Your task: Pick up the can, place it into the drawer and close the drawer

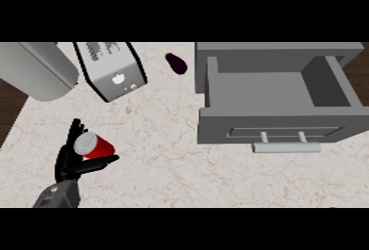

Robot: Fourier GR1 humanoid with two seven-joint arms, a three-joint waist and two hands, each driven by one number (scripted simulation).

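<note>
The left robot hand (69, 165), at the left of the worktop (180, 166), has its fingers and thumb open on either side of the red can (97, 145), whose silver top shows; no writing on it can be read. The grey drawer (274, 122) stands open well apart to the right, handle (286, 147) toward the near edge. Beyond the can lie a silver toaster (112, 68) with a small unreadable mark, a grey round container (36, 68) and a dark purple aubergine (176, 63)
</note>
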